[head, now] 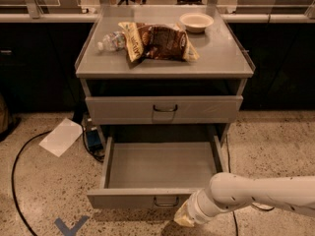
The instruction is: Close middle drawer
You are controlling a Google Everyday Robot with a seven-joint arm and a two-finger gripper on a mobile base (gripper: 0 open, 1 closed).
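The middle drawer (160,166) is sticking far out of the grey cabinet, and its grey inside is showing. Its low flat front, with the little dark handle (165,200), is sitting just up and to the left of the claw (183,219). The claw is hanging low near the floor, right beside that front. It is sitting at the end of a white arm (261,193) that is reaching in from the right. The claw is pressed together, but I cannot tell if it is touching the drawer.

Above the claw, another drawer (123,109) is sitting shut. Higher still, the tabletop (216,58) is carrying a brown snack bag (157,42), a plastic bottle (112,41) lying beside it, and a pale bowl (196,21). Far left of the claw, a white paper (61,136) is lying on the floor near a black cable (15,181).
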